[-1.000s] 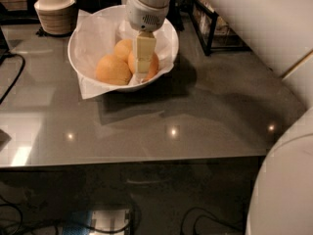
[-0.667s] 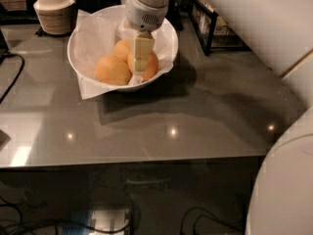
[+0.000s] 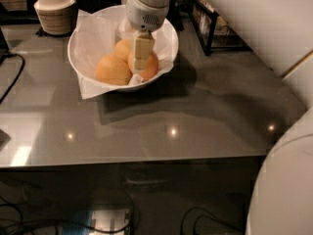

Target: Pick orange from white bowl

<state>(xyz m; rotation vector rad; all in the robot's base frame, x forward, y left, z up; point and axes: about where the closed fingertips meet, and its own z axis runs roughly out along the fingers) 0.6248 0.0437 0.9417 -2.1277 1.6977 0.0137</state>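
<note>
Robot gripper (image 3: 141,62) reaches down from above into the white bowl (image 3: 71,50), w/ its cream-coloured tip lying across the front of the orange (image 3: 152,66) and touching it or just short of it. Can't tell whether the tool is apart, together or clamped on the fruit.

The orange sits in the bowl's right half, near the front rim. It is deeper reddish-orange than the two paler fruits (image 3: 112,70) beside it: one touching it on the bowl's left-front side, the other just behind, between them. All three rest on crumpled white paper (image 3: 95,33) lining the bowl. One paper corner hangs over the front-left rim onto the table (image 3: 195,116).

The bowl stands on the far half of the glossy grey table, which shows small light reflections in front of the bowl. Behind the bowl, to its left, is a stack of ribbed beige bowls (image 3: 55,13). To the bowl's right is a black wire rack (image 3: 205,26). A dark cable (image 3: 12,80) curves over the table well left of the bowl. The white robot arm (image 3: 254,23) sweeps in from the bowl's right & above.
</note>
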